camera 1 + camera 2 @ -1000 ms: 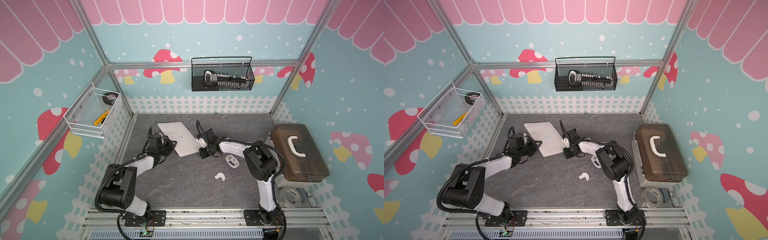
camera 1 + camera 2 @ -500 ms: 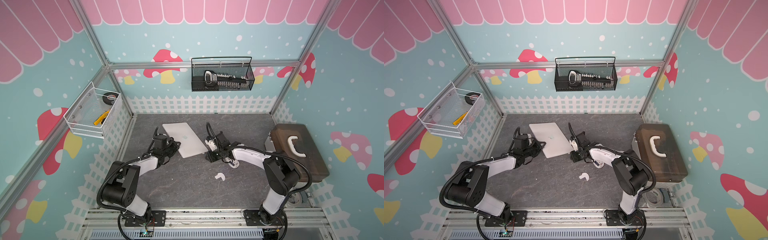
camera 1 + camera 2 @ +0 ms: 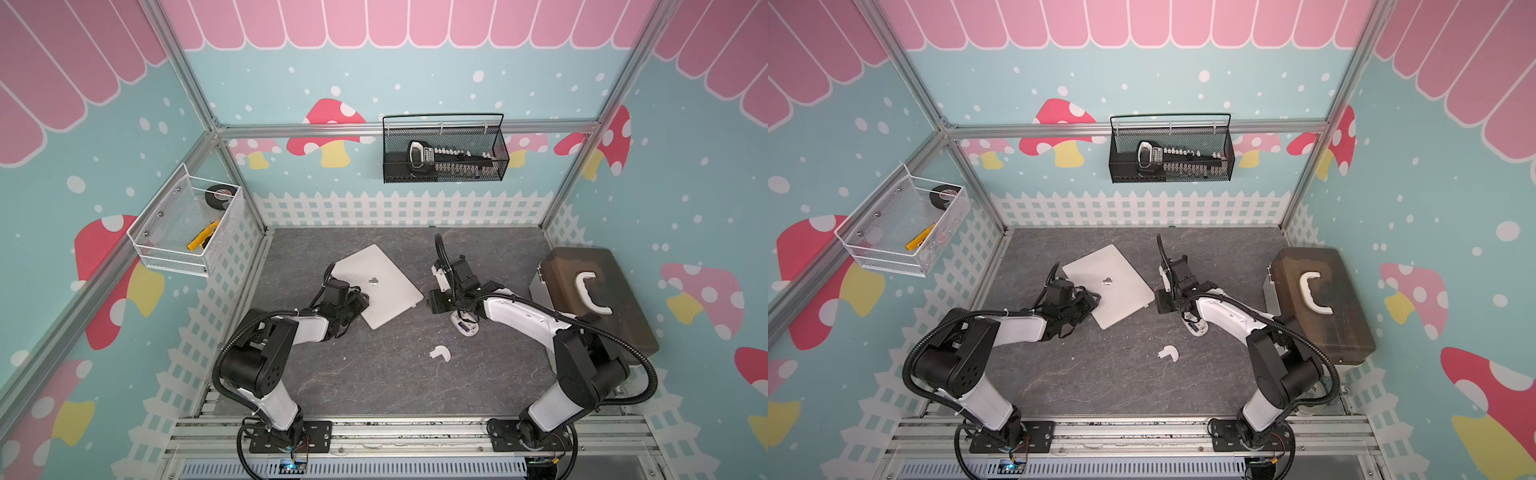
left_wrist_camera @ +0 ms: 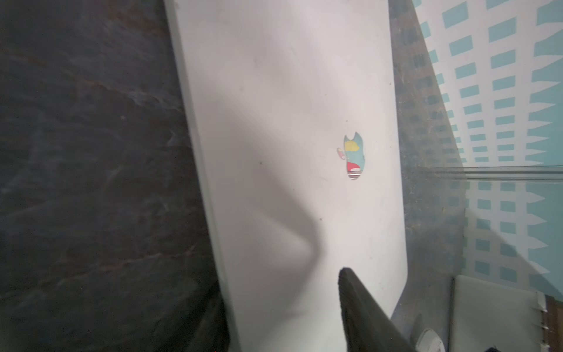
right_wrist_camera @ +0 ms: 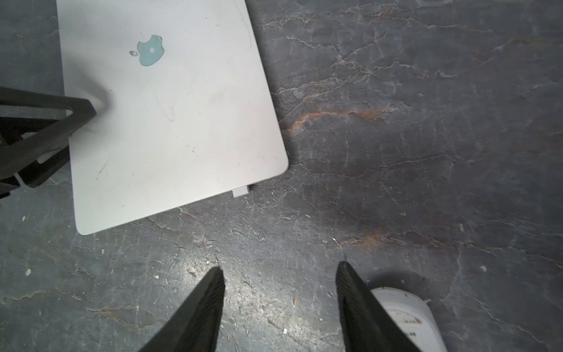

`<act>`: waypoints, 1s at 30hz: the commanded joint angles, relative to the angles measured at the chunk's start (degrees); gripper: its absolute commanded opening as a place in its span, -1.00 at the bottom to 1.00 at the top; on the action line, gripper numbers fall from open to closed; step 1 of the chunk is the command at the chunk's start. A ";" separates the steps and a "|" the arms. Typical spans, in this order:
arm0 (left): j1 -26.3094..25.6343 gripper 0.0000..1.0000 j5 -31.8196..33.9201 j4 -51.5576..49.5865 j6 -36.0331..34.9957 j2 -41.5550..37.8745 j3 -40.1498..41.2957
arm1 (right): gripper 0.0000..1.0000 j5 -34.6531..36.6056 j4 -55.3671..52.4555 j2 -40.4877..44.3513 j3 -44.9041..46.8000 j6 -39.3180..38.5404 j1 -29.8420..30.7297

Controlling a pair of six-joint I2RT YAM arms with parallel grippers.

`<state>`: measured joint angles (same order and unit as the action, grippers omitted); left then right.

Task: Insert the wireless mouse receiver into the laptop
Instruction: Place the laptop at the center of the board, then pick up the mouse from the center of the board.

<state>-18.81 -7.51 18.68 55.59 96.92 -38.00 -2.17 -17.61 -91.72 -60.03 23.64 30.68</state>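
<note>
Right wrist | receiver centre-frame in laptop edge | right fingers spread, empty | left fingers spread at lid: withdrawal may drag it

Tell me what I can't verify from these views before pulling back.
Wireless mouse receiver: right wrist view shows only a stub at the laptop edge; seating depth hidden by the lid; tiny in both top views.
Mouse: cut off by the frame edge and a jaw of the right gripper in the right wrist view.
Left gripper: one jaw blurred, cut off in left wrist view.
</note>
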 commanded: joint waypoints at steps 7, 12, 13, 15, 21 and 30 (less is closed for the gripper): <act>-2.21 0.98 2.28 -17.10 -10.57 -5.80 -3.35 | 0.65 13.58 -15.12 6.17 0.12 3.13 -2.47; -2.57 0.98 -2.55 -26.59 -19.04 -12.01 -8.52 | 0.91 15.15 -20.61 6.85 2.66 2.49 -2.57; -2.64 0.99 -4.51 -28.14 -21.24 -12.65 -10.26 | 0.94 15.39 -21.68 6.38 2.72 1.96 -2.58; -2.86 0.98 -8.86 -31.20 -24.95 -12.86 -14.10 | 0.97 15.68 -22.81 5.15 2.73 0.73 -2.57; -3.52 0.98 -16.73 -40.71 -35.45 -10.98 -24.55 | 0.97 12.92 -23.22 -1.51 1.09 -4.91 -2.55; -3.60 0.93 -17.92 -40.69 -35.89 -11.28 -22.85 | 0.65 9.11 -20.11 -6.95 0.19 -8.14 -2.38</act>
<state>-22.26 -23.88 -19.94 22.04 85.45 -61.67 8.60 -38.30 -97.10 -58.28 17.72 28.12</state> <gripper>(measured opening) 0.969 0.846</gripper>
